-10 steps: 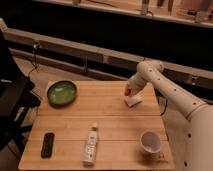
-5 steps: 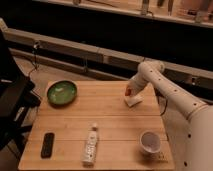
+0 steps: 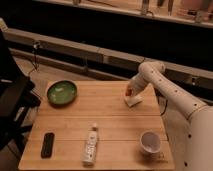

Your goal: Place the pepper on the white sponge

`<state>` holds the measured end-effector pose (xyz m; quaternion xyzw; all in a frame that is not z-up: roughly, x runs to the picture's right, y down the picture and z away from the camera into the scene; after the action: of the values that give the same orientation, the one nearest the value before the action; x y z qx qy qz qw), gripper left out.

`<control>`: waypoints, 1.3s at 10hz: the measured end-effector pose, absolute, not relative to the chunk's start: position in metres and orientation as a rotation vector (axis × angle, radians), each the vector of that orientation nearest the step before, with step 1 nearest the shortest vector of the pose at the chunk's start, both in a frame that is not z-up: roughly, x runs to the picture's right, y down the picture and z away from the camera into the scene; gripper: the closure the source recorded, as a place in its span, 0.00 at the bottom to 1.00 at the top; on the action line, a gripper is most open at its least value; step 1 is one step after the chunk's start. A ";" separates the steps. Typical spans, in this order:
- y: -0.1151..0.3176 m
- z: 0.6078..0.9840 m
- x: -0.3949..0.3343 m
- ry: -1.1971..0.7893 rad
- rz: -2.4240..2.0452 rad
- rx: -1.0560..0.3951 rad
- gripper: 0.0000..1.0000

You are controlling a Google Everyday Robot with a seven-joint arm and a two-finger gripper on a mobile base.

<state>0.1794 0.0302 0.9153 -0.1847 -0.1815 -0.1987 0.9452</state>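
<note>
The white sponge (image 3: pixel 133 101) lies flat near the far right edge of the wooden table (image 3: pixel 100 125). My gripper (image 3: pixel 130 92) hangs just above the sponge's near-left part, at the end of the white arm coming in from the right. A small red-orange spot, the pepper (image 3: pixel 129 92), shows at the gripper's tip, directly over the sponge. I cannot tell whether the pepper touches the sponge.
A green plate (image 3: pixel 62 92) sits at the far left of the table. A white bottle (image 3: pixel 90 145) lies near the front middle. A white cup (image 3: pixel 149 141) stands at the front right. A black remote (image 3: pixel 47 144) lies at the front left. A dark chair stands left of the table.
</note>
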 end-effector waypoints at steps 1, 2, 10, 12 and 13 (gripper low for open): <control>0.030 0.915 0.180 -0.370 -0.403 -0.374 1.00; 0.030 0.916 0.180 -0.370 -0.402 -0.374 1.00; 0.031 0.919 0.184 -0.369 -0.392 -0.369 1.00; 0.031 0.920 0.184 -0.368 -0.391 -0.368 1.00; 0.031 0.920 0.185 -0.367 -0.390 -0.367 1.00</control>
<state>0.1849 0.0313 0.9199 -0.1805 -0.1805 -0.1915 0.9477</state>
